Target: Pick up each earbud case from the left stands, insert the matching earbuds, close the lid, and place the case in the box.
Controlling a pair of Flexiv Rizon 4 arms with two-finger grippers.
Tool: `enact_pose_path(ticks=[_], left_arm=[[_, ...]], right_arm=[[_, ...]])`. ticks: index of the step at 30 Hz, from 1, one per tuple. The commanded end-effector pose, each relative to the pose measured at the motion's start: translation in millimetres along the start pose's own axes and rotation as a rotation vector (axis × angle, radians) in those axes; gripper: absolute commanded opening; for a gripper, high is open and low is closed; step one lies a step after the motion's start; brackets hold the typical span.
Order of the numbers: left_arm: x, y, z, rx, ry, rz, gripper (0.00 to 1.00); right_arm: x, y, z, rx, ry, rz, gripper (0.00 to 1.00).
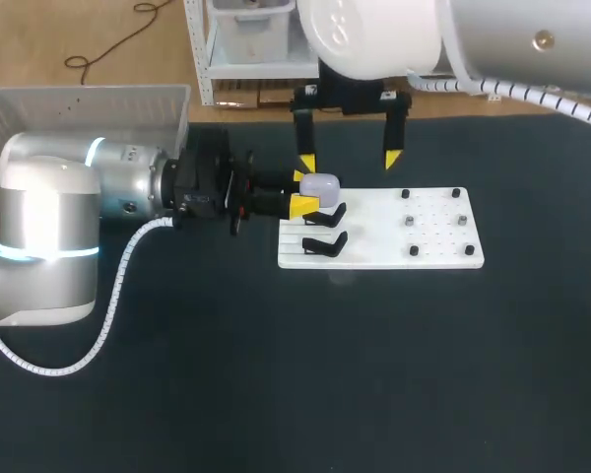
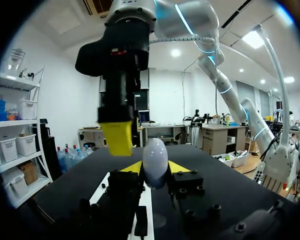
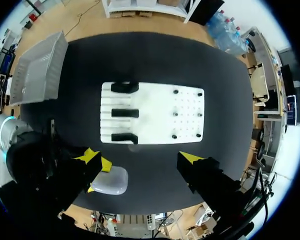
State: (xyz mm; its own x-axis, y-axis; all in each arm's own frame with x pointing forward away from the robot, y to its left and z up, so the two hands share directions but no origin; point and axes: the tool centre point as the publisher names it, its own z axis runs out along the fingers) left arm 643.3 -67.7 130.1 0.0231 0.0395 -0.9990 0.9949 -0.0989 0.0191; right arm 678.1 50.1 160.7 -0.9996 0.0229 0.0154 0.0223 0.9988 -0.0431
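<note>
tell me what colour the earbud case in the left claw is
The earbud case is pale greyish white, faintly lilac; clearest in the left wrist view.

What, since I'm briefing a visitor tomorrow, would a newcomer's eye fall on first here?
The pale earbud case stands out most, gripped between the yellow tips of the left gripper at the left end of the white board, near the black stands. Just beyond it hangs the right gripper, its fingers wide open. A pale box sits at the table's far left corner.
</note>
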Motion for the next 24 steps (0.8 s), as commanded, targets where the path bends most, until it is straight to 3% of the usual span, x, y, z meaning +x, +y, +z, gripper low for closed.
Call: enact_pose_path(ticks=[1,6,9,12,21,24], left_arm=[[0.8,-0.9,0,-0.004,-0.002,0.003,0.00],[0.8,-0.9,0,-0.004,-0.002,0.003,0.00],[-4.1,-2.7,-4,-0.007,0.009,-0.017,0.00],[-13.5,-2.3,-13,-0.066,0.023,-0.074,0.00],[-50.6,-4.1,-51,-0.264,0.062,-0.148,0.00],[-58.4,6.1,-69,-0.343,0.058,-0.123,0.00]], right_arm=[[13,-9,-18,-0.004,-0.143,0.034,1.00],[24,-23,-65,-0.033,-0.299,-0.024,1.00],[38,-30,-94,-0.045,-0.347,-0.102,1.00],[49,-35,-113,-0.083,-0.388,-0.158,1.00],[76,-38,-136,-0.300,-0.488,-0.261,1.00],[76,-38,-136,-0.300,-0.488,-0.261,1.00]])
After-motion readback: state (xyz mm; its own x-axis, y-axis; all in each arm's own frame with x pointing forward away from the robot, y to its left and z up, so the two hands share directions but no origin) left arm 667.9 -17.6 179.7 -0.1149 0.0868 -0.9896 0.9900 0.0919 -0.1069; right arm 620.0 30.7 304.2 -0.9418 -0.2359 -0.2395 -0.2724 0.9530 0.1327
